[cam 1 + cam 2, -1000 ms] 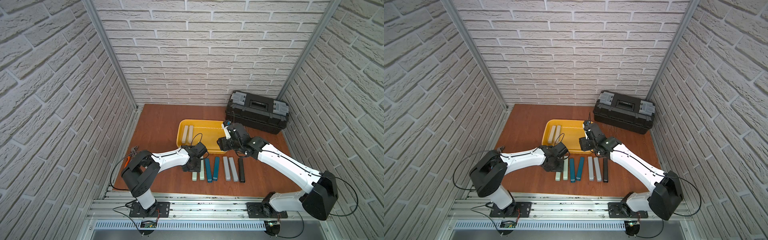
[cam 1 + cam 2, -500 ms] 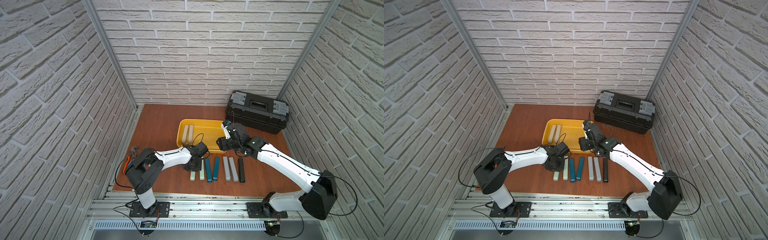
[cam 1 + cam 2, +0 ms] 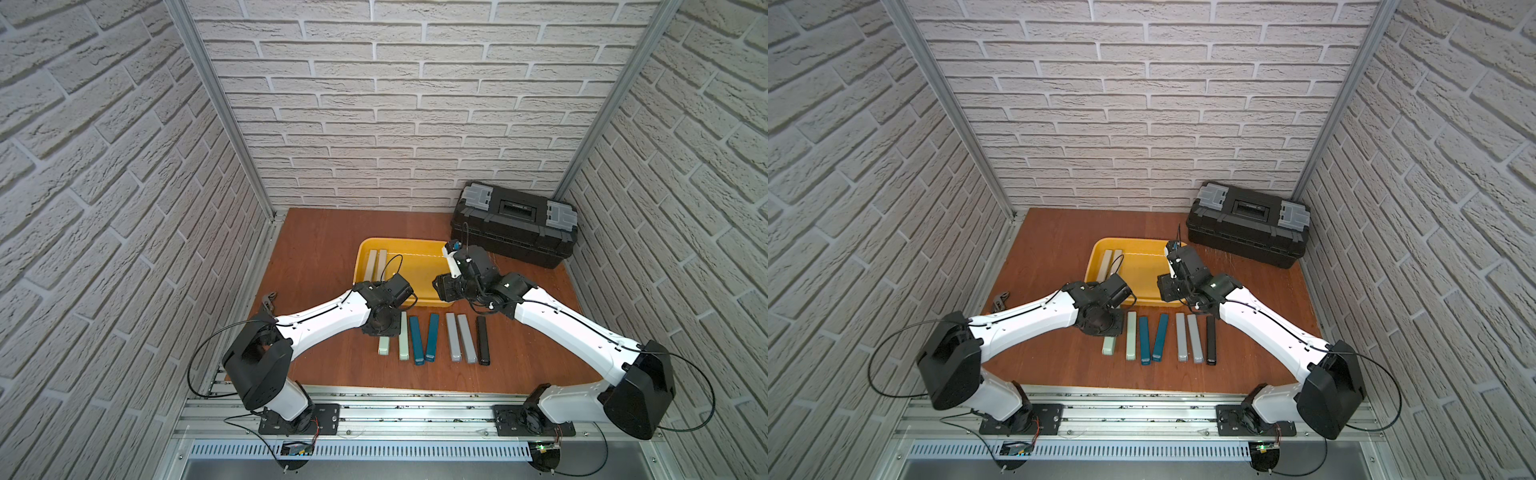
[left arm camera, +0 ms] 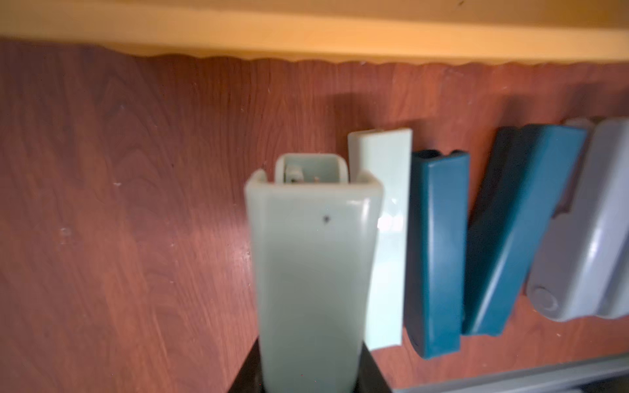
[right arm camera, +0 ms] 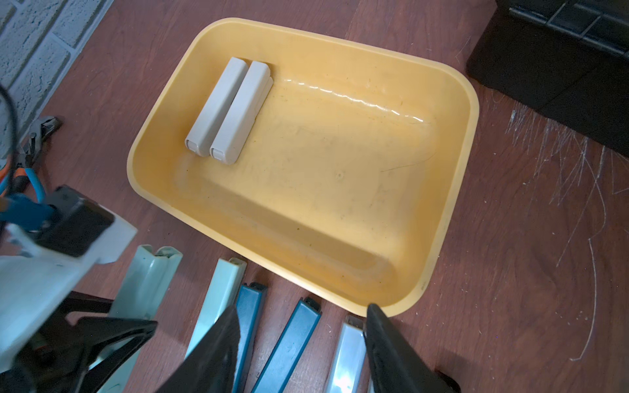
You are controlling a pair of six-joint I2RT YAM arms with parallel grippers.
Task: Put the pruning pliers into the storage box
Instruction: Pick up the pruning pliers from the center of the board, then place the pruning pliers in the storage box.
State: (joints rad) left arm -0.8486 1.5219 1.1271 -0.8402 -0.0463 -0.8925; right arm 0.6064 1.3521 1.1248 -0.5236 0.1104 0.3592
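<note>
The yellow storage box (image 3: 415,272) (image 3: 1144,270) (image 5: 340,177) holds two beige pruning pliers (image 3: 376,264) (image 5: 228,109) at its left side. Several more lie in a row on the table in front of it: mint green (image 3: 403,336), teal (image 3: 416,340), grey (image 3: 453,336) and black (image 3: 482,340). My left gripper (image 3: 380,328) (image 4: 308,381) is shut on the leftmost mint green one (image 4: 313,265) (image 3: 384,345). Whether it is off the table I cannot tell. My right gripper (image 3: 442,289) (image 5: 301,316) hangs open over the box's front rim and the teal pair (image 5: 286,343), holding nothing.
A black toolbox (image 3: 515,224) with grey latches stands at the back right. Orange-handled pliers (image 3: 268,301) (image 5: 30,149) lie by the left wall. Brick-pattern walls close in three sides. The yellow rim (image 4: 306,37) runs just beyond the row.
My left gripper has closed on the leftmost mint green pliers, and the left arm's elbow has shifted a little. The right arm has barely moved.
</note>
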